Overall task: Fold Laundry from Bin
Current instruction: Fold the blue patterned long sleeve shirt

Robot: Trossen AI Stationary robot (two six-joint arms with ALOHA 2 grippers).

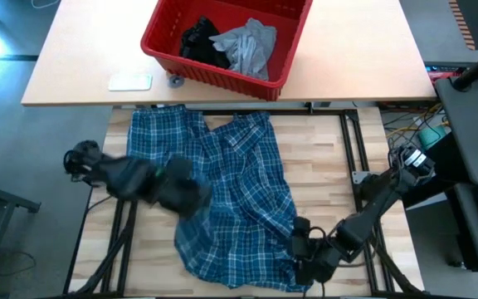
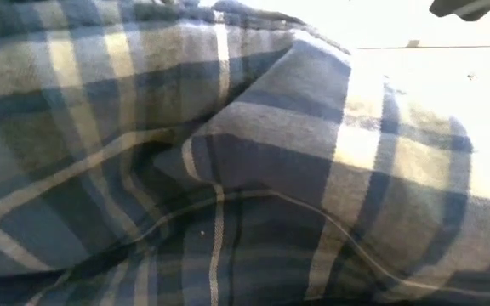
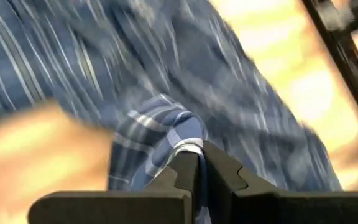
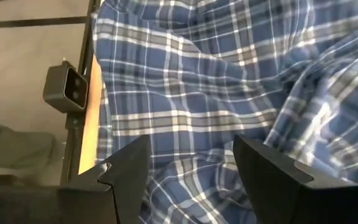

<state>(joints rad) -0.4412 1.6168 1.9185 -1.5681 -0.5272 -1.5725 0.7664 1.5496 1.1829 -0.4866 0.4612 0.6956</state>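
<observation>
While spread across desk (image 1: 322, 166) for folding: plaid shirt (image 1: 231, 183) | left gripper (image 3: 194, 163), jaws clamped on a shirt fold, likely to drag it flat | right gripper (image 4: 191, 163), jaws apart above the hem | grey and black garments (image 1: 231, 43) waiting in red bin (image 1: 293, 50)

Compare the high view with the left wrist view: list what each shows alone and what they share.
Only the high view: the red bin holding a grey T-shirt and a black garment, and the right gripper at the shirt's near edge.
Only the left wrist view: the left gripper with its fingers shut on a bunched fold of cloth.
Both: the plaid shirt on the wooden table.
</observation>
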